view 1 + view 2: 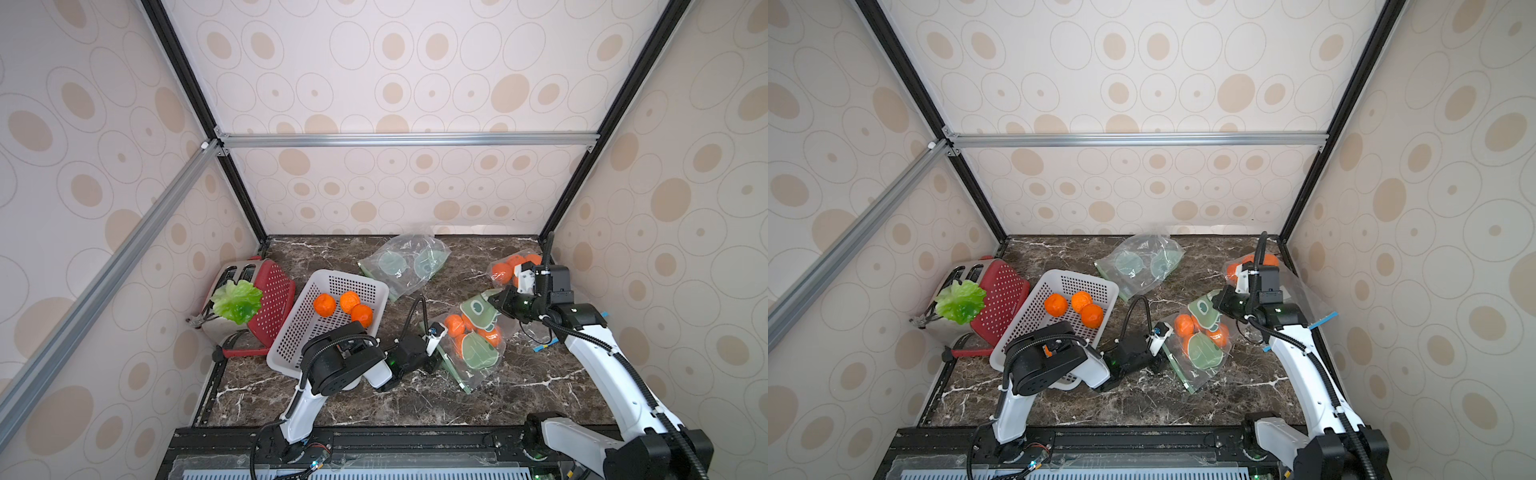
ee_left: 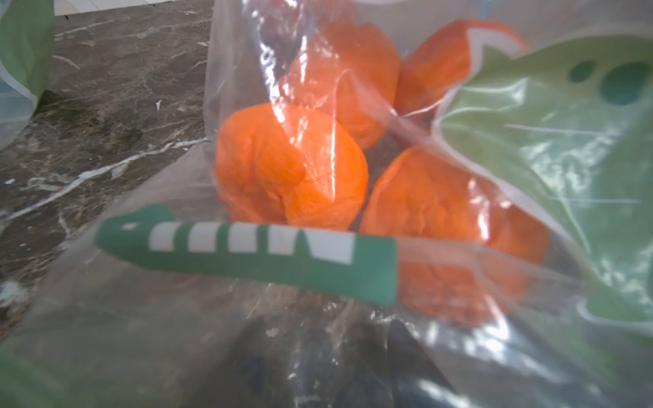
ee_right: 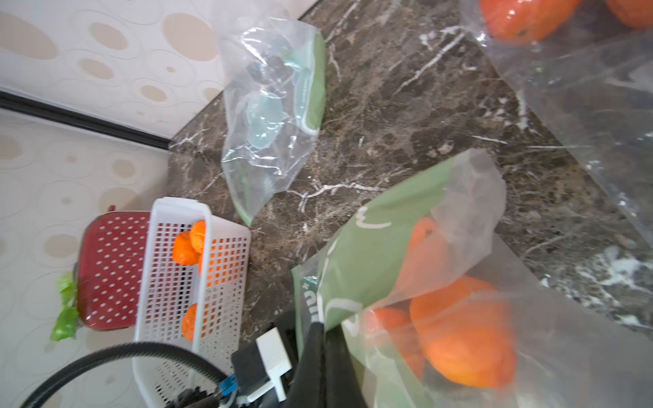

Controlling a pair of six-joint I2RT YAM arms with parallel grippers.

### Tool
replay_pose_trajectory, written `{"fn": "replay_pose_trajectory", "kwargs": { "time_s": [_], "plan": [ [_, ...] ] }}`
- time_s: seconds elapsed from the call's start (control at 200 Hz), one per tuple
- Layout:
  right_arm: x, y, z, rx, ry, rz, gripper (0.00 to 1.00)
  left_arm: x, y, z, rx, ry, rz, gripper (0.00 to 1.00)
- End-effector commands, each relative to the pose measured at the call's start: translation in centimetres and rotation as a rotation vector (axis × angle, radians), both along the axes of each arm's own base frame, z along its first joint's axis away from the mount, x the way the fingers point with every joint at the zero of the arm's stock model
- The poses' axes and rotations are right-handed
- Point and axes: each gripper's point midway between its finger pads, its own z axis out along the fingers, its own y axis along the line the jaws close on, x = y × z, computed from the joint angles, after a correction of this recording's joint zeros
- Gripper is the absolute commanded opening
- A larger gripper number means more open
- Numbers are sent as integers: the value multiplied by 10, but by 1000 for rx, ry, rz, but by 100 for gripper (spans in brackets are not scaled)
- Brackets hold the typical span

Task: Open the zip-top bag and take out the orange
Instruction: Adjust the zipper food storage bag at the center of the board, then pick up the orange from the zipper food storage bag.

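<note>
Right claw [image 3: 325, 332] pinches the zip-top bag [image 1: 478, 357] (oranges [image 1: 454, 325] inside).

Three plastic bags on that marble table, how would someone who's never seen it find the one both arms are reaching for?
Start at the white basket on the marble table; the zip-top bag lies just right of it, near the table's middle. Unlike the empty bag at the back it holds oranges, and unlike the filled bag in the right corner it sits away from the walls.
</note>
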Motion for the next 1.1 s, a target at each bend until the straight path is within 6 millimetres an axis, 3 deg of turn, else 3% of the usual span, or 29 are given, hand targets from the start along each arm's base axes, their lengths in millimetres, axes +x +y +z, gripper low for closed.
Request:
{"fn": "replay_pose_trajectory", "kwargs": {
  "time_s": [0.0, 0.25, 0.421, 0.676, 0.851, 1.092],
  "plan": [
    [2, -16, -17, -78, 36, -55, 2, -9, 0, 4, 17, 30, -43, 58],
    [5, -5, -21, -10, 52, -34, 2, -7, -8, 9, 22, 32, -62, 65],
    [6, -1, -24, 19, 60, -25, 2, -13, -31, 27, -39, 24, -134, 69],
    [6, 7, -27, 63, 71, 1, 2, -11, -47, 34, -78, -7, -156, 87],
    [5, 11, -31, 89, 80, 4, 2, -9, -62, 35, -121, 21, -173, 88],
    [4, 14, -36, 114, 94, 6, 2, 4, -66, 29, -136, 29, -112, 87]
  ]
}}
